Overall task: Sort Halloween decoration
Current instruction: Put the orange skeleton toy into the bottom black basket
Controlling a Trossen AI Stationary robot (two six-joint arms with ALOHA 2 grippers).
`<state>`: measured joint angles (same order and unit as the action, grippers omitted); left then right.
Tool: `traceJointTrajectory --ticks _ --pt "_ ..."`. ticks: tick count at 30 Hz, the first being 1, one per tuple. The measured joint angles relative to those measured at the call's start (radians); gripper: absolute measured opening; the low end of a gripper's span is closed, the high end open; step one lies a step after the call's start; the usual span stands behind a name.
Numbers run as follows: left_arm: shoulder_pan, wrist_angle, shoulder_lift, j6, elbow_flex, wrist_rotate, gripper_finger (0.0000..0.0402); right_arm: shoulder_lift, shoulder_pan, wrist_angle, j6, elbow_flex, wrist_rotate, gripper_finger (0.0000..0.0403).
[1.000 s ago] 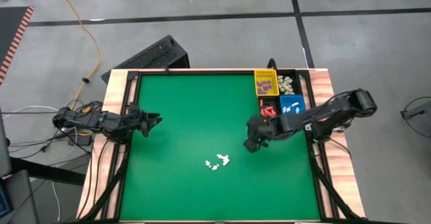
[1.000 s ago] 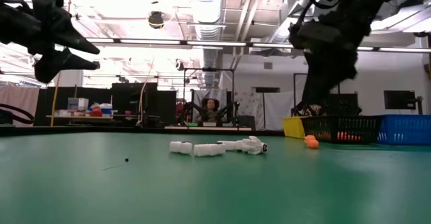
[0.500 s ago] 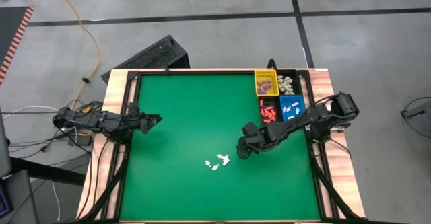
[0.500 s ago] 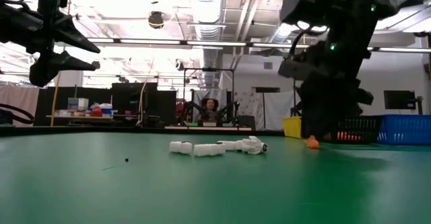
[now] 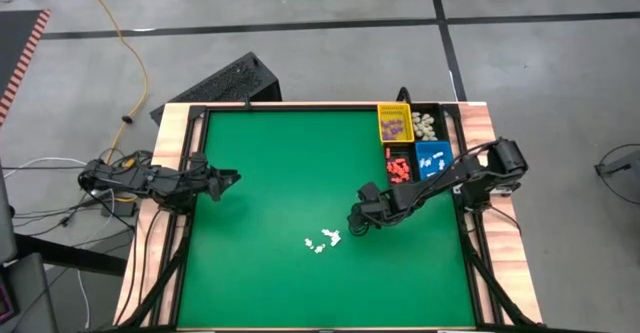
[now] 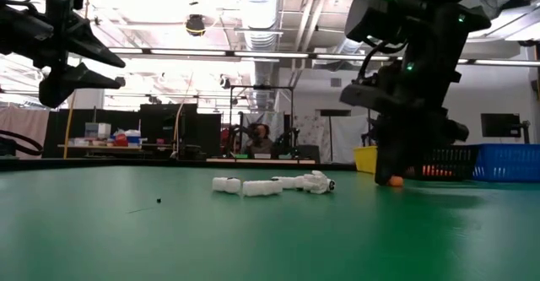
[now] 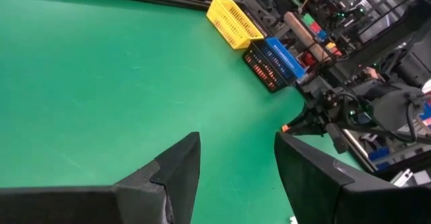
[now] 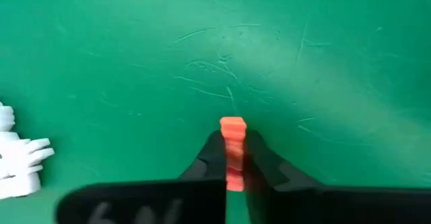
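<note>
Gripping an orange trinket (image 8: 233,143) between two dark fingertips (image 8: 212,158), right end effector (image 5: 357,220) low over the green surface (image 5: 270,173), pads closed tight on both sides of the piece. Same trinket glimpsed in the low view as a small orange spot (image 6: 395,181) at the foot of the right end effector (image 6: 396,170), at or just above the surface; contact with the surface not clear.

Lying just beside that end effector, toward the surface's middle and near edge, a small cluster of white trinkets (image 5: 322,240), pieces touching or nearly touching one another (image 6: 270,184); one white piece at the picture edge in the right wrist view (image 8: 20,157).

Well behind the right end effector, along the far right edge, four bins side by side: yellow bin (image 5: 394,123) with purple bits, black bin (image 5: 429,125) with cream bits, a second black bin (image 5: 398,163) with red bits, blue bin (image 5: 433,156) with white bits.

Hovering well apart at the surface's left edge, left end effector (image 5: 222,181), fingers (image 7: 176,163) spread open and holding nothing, raised high above the green (image 6: 80,53).
</note>
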<state>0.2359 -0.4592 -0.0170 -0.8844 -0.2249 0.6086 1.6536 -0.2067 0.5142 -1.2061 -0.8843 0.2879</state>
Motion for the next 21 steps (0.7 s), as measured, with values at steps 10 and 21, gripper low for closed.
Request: traceJointTrajectory --ticks 10,21 --pt "0.000 -0.001 0.000 0.000 0.000 -0.010 0.0180 -0.095 0.019 0.099 0.036 0.008 0.005 0.0022" --pt "0.000 -0.007 0.000 0.001 0.000 -0.010 0.0180 -0.422 0.152 0.436 0.038 0.004 0.161 0.0022"
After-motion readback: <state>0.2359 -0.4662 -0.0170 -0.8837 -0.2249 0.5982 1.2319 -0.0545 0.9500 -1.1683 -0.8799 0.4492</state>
